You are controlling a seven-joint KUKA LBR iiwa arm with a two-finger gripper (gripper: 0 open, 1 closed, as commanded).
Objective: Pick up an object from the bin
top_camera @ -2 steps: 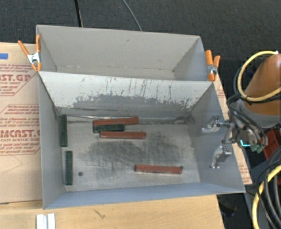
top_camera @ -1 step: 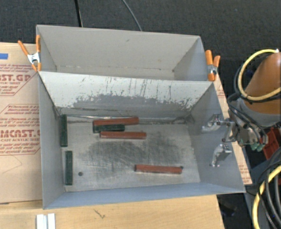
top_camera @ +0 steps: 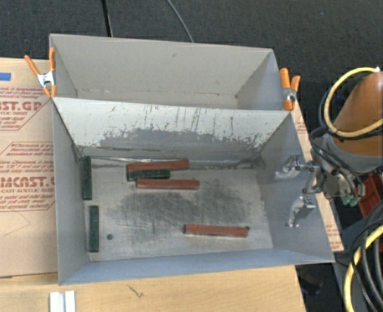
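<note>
I see the gripper (top_camera: 295, 191) up by the bin's (top_camera: 165, 77) right wall, fingers spread, holding nothing. Nothing's picked yet. Nearest red bar (top_camera: 215, 230) lies flat on the bin floor, so reach, grasp and lift all remain.

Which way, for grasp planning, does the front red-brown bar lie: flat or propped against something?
Flat. The red-brown bar lies full length on the bin's floor, touching no wall and no other bar.

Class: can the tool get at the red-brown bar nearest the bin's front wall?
Probably yes: the red-brown bar lies alone on the bin floor, with nothing between it and the tool nearby.
</note>
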